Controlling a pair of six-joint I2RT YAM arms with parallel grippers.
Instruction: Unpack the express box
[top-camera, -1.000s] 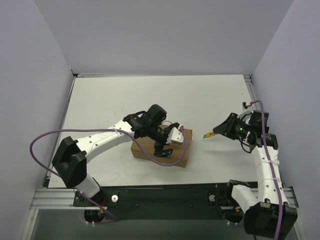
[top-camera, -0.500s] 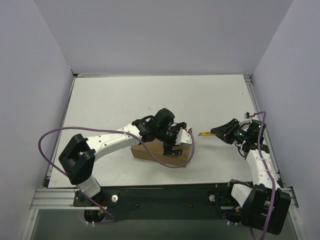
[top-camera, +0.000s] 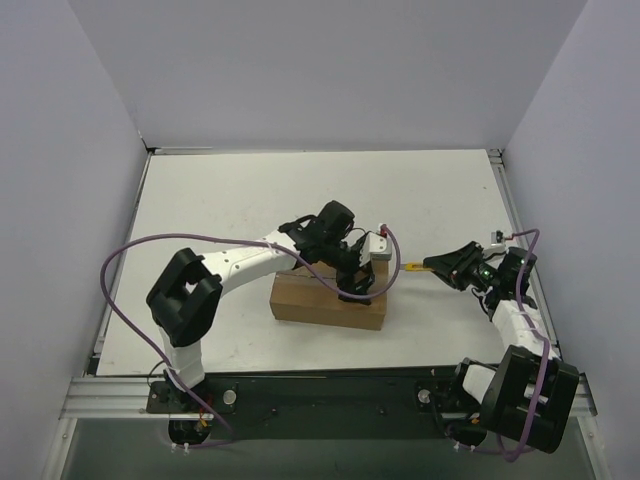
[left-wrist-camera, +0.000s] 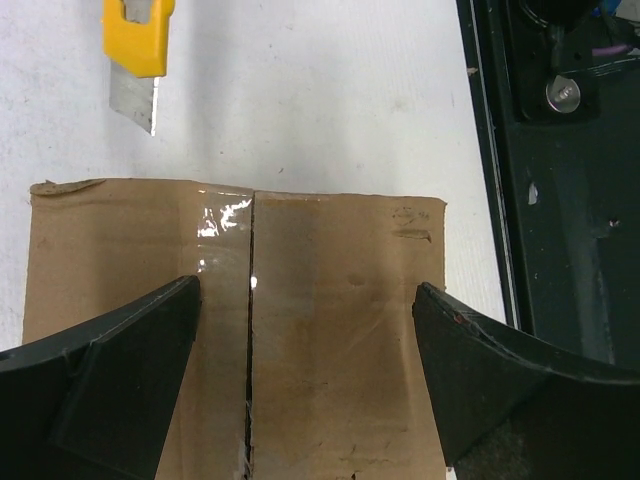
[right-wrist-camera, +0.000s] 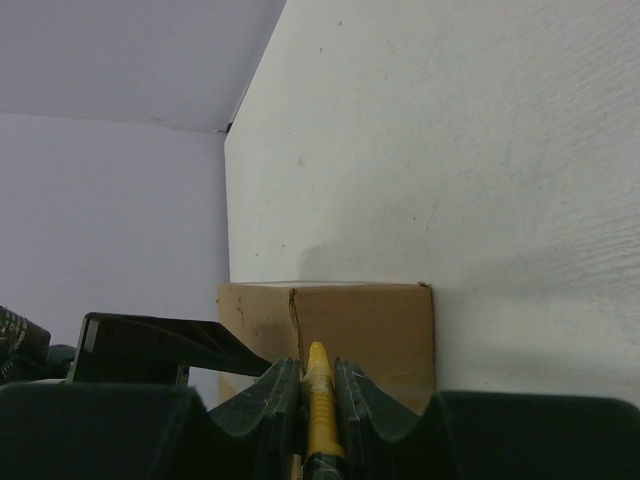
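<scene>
The express box (top-camera: 320, 303), a plain brown carton, lies shut at the table's near middle. Its taped centre seam (left-wrist-camera: 250, 330) runs between my left gripper's fingers. My left gripper (top-camera: 362, 272) hovers open over the box's right end (left-wrist-camera: 308, 290), one finger (left-wrist-camera: 120, 370) on each side of the seam. To the right, my right gripper (top-camera: 452, 266) is shut on a yellow utility knife (top-camera: 414, 267). The knife's blade (left-wrist-camera: 135, 100) points at the box's right end and stops short of it. In the right wrist view the knife (right-wrist-camera: 318, 395) sits between the fingers (right-wrist-camera: 318, 372), facing the box end (right-wrist-camera: 365, 320).
Grey walls enclose the white table (top-camera: 240, 200) at the left, back and right. The dark base rail (top-camera: 330, 390) runs along the near edge. The left arm's purple cable (top-camera: 140, 250) loops over the table left of the box.
The left gripper has shifted right and back to the box's right end, and the box now lies squarer. The right arm has swung while the knife tip stays near the box.
</scene>
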